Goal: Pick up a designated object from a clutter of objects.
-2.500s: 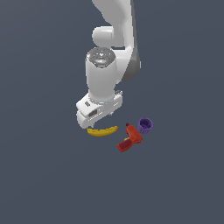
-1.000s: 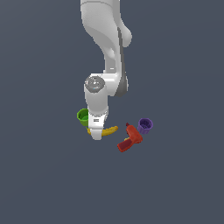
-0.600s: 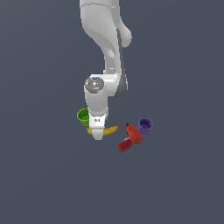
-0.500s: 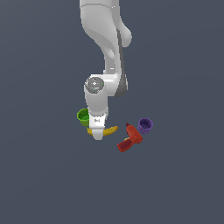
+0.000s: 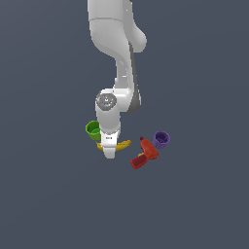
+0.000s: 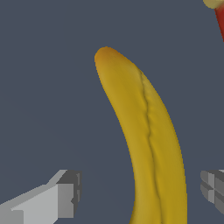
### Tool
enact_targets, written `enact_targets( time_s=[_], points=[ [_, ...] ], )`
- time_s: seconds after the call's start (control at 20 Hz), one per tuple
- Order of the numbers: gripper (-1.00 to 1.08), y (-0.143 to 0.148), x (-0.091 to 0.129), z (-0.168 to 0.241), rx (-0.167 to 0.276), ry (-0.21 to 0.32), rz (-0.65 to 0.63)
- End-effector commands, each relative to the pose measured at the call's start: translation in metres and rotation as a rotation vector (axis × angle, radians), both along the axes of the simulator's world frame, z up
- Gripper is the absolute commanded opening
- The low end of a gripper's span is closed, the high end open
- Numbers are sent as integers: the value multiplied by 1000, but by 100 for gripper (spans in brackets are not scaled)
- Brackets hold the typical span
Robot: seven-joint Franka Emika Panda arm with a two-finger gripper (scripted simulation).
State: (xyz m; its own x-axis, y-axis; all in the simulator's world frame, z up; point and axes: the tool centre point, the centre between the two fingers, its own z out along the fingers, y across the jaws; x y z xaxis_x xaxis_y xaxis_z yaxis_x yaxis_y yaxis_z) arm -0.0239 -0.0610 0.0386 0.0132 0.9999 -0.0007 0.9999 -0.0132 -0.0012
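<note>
Down at the dark grey desk, the white arm reaches straight down into a small group of things. Its jaws hang low over the banana, which lies flat on the desk; in the exterior view the white hand covers the middle of the fruit, so only its two yellow ends show on either side.

Seen from the wrist, the banana runs long and curved between the two grey fingertips, with a gap of bare desk between the fruit and each one. So the jaws stand wide, straddling the banana and touching nothing. The far tip of the fruit is a darker orange.

A green cup sits just beside the banana, toward the exterior view's left, partly behind the arm. A red drill toy lies near the banana's other end, toward the exterior view's right, and a purple cup rests close beside the drill, standing upright.
</note>
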Motion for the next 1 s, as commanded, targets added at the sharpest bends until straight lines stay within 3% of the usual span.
enact_targets(
  time_s=[0.0, 0.4, 0.45, 0.95],
  points=[
    [100, 0, 0, -11, 0, 0, 1],
    [100, 0, 1, -20, 1, -1, 1],
    [-100, 0, 1, -20, 1, -1, 1],
    [-100, 0, 1, -19, 1, -2, 3]
  ],
)
